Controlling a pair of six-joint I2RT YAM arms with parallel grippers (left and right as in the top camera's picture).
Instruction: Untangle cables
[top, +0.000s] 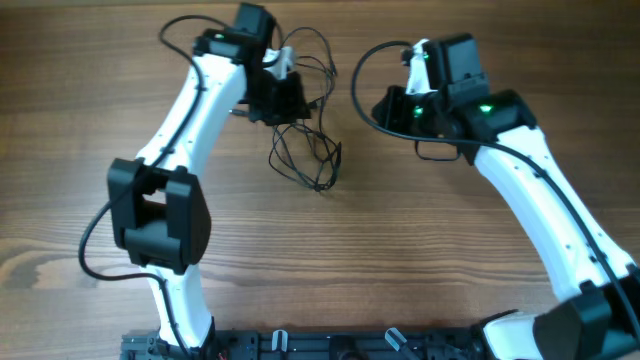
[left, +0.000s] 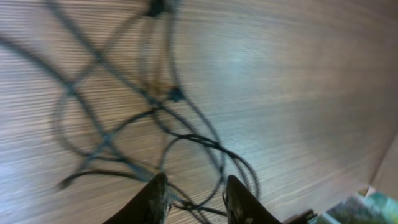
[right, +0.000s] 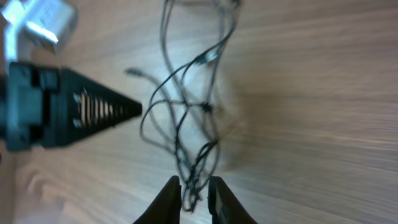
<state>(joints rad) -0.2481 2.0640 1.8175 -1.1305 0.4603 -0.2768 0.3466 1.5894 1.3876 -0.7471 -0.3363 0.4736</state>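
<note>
- Starting at the left: my left pincer (left: 196, 182) hangs well above the table (top: 430, 260) with its fingers apart, and a strand lies well below the tips. If I go down and shut there, I may catch two crossing strands at once, and pulling on them would tighten the knot rather than loosen it.
- In the middle, the cables (top: 303, 148) lie as one loose tangle between my two arms, with loops stacked over loops. A small plug end (left: 176, 94) sits where several strands meet. If I drag one strand sideways, that plug could hook on a loop and the whole bundle would slide along the wood.
- To the right, my right pincer (right: 194, 182) has its fingers close together with only a slit between them. Strands seem to run down into that slit, but the near end is blurred. I cannot tell whether I am clamped on them or they merely lie beyond the tips.
- If I have hold of several strands, pulling the arms apart would cinch the tangle. If I have hold of none, I would pull on nothing.
- The two pincers face each other across the tangle — one careless reach inward and their fingers could knock together.
</note>
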